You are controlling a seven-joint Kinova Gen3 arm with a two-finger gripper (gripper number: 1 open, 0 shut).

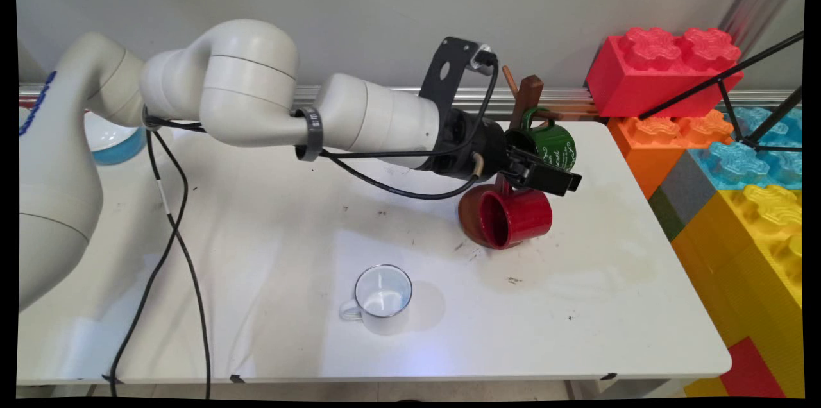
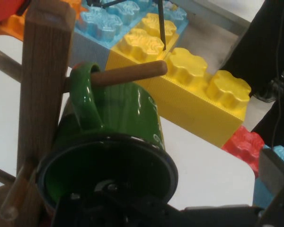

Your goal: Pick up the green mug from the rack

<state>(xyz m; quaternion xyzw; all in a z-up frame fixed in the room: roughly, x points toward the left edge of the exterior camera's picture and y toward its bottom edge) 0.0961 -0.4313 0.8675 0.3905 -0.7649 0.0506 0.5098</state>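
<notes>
A wooden mug tree holding a green enamel mug and a red ceramic mug blocks the white table at two o'clock. A white enamel mug stands at six o'clock, with open tabletop between them.

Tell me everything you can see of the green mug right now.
The green mug is glossy, enamel-looking, with a dark rim and white lettering on its side, too small to read. It hangs by its handle on a wooden peg of the mug tree, tilted, its mouth turned toward the hand camera; the inside looks empty. A red mug hangs below it. The gripper is right at its rim; contact is not visible.
</notes>
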